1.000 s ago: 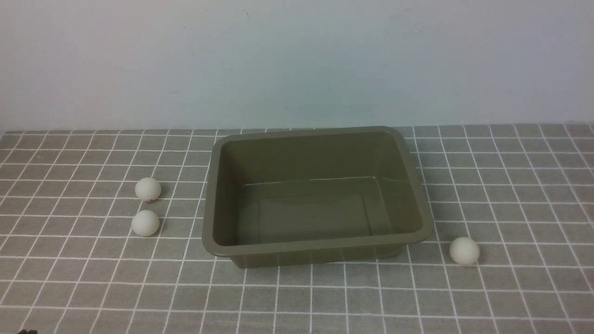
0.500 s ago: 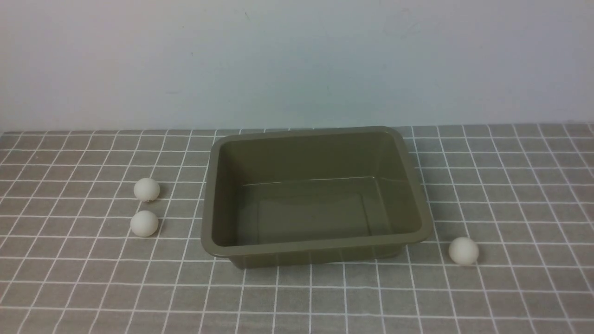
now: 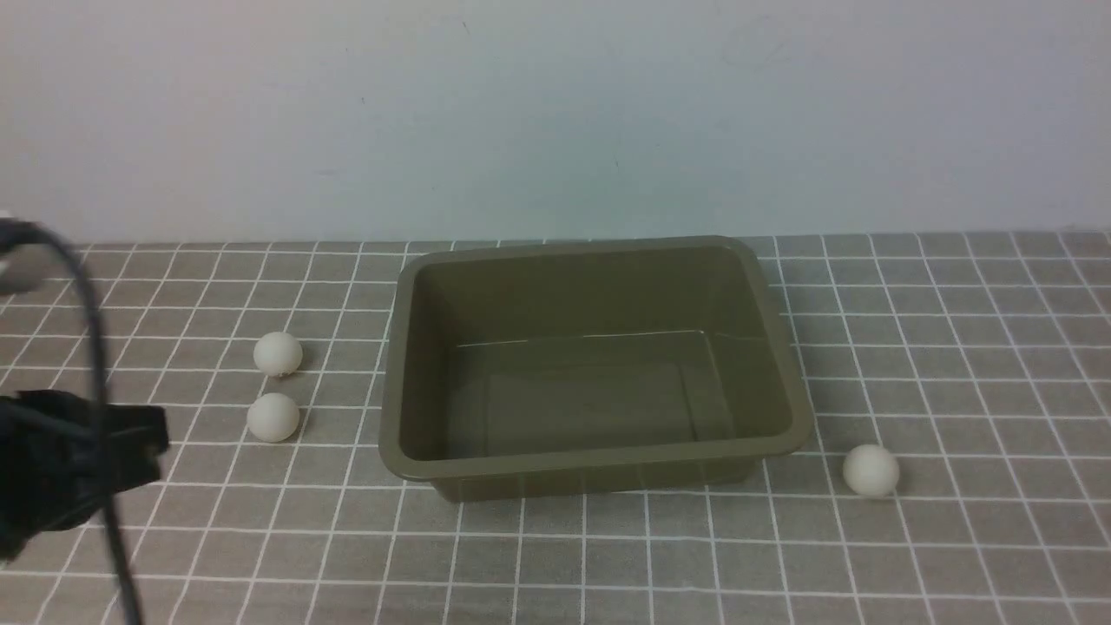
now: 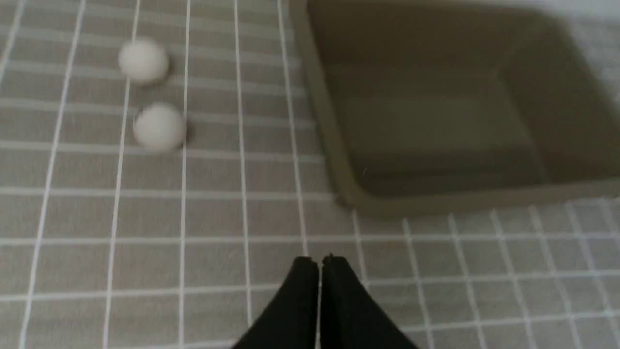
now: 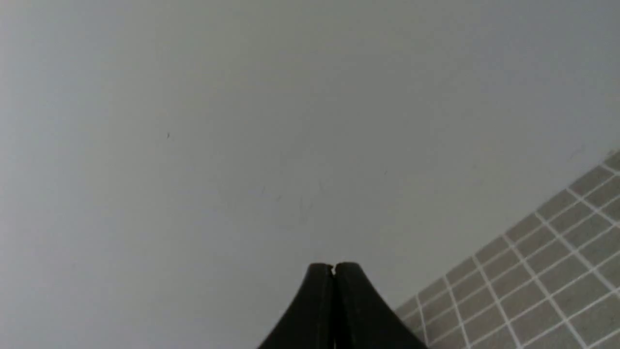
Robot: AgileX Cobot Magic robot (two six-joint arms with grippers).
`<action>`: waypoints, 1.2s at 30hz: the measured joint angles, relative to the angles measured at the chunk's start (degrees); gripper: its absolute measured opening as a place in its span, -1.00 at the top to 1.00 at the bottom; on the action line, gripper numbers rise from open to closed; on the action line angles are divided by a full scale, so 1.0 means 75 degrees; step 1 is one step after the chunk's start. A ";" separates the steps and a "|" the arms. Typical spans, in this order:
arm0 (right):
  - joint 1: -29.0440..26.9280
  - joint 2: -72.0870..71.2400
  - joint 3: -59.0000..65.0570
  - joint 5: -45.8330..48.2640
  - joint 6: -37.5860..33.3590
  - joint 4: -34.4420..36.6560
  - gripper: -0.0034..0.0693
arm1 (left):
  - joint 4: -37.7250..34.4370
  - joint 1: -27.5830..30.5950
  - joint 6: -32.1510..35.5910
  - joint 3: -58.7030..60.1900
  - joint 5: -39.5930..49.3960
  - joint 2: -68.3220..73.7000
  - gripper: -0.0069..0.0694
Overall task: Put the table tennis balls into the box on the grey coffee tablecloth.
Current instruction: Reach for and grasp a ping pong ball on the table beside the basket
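— Where is the left hand (image 4: 319, 259)?
— Closed tight, empty, over the grey-brown white-gridded tablecloth (image 4: 213, 213). Two small white plastic balls (image 4: 143, 61) (image 4: 159, 127) lie just to its right, the olive-brown rectangular plastic box (image 3: 599, 456) beyond them, and a third ball (image 3: 871, 470) past the box.
— The right hand (image 5: 333, 265)?
— Closed, empty, facing the pale wall (image 5: 242, 121).

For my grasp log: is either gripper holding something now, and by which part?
Nothing is held. The left gripper and the right gripper are both shut and empty; the three table tennis balls lie on the tablecloth, outside the box.
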 joint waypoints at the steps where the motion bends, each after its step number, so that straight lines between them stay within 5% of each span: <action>1: 0.0069 0.0246 -0.0591 0.0672 -0.0189 -0.0195 0.94 | 0.0087 0.0000 0.0090 -0.0147 0.0093 0.0788 0.83; 9: 0.0193 0.4095 -0.4732 0.6217 -0.1927 -0.1779 0.94 | 0.0329 0.0000 0.0605 -0.1553 -0.0017 0.4081 0.83; 13: 0.0193 0.5608 -0.5881 0.7550 -0.2283 -0.2187 0.94 | 0.0808 0.0000 0.0625 -0.2409 -0.0017 0.5127 0.83; 21: 0.0193 0.6511 -0.6359 0.7418 -0.2507 -0.2080 0.94 | 0.1594 0.0000 0.0153 -0.3537 -0.0018 0.6648 0.65; 30: 0.0193 0.6527 -0.6352 0.6962 -0.2540 -0.1953 0.94 | 0.2148 0.0000 -0.0422 -0.3916 -0.1059 0.7973 -0.38; 36: 0.0193 0.6535 -0.6352 0.6765 -0.2540 -0.1953 0.94 | 0.2163 0.0000 -0.0487 -0.3931 -0.1226 0.8400 -0.48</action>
